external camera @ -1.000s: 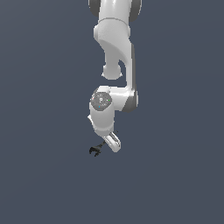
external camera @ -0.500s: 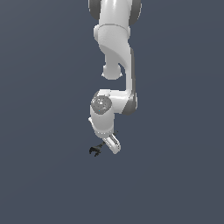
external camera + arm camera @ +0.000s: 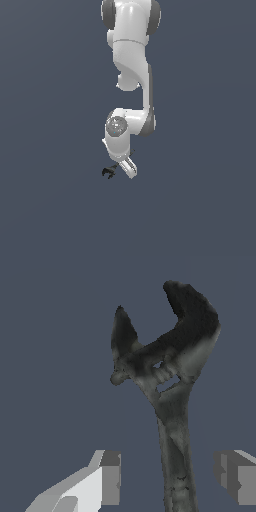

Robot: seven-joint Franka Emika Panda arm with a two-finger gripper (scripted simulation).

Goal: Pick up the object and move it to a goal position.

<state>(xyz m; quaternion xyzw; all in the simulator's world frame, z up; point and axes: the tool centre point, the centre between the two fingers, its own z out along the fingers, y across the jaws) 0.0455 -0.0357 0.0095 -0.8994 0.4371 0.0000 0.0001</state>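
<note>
The object is a small dark grey-black wrench [image 3: 107, 172] lying on the flat grey floor, with its forked jaw end pointing to the exterior view's left. In the wrist view the wrench [image 3: 170, 386] looks large, and its slim handle runs between my two fingers. My gripper [image 3: 121, 169] is low over the handle, just to the exterior view's right of the forked end. The gripper [image 3: 172, 478] is open. Its fingers [image 3: 107, 476] stand on either side of the handle, with a gap on each side.
The floor [image 3: 200, 210] is plain dark grey-blue with nothing else on it. The white arm [image 3: 131, 55] comes down from the top of the exterior view, directly above the wrench.
The wrist and gripper have sunk a little lower towards the wrench. The wrench has not moved.
</note>
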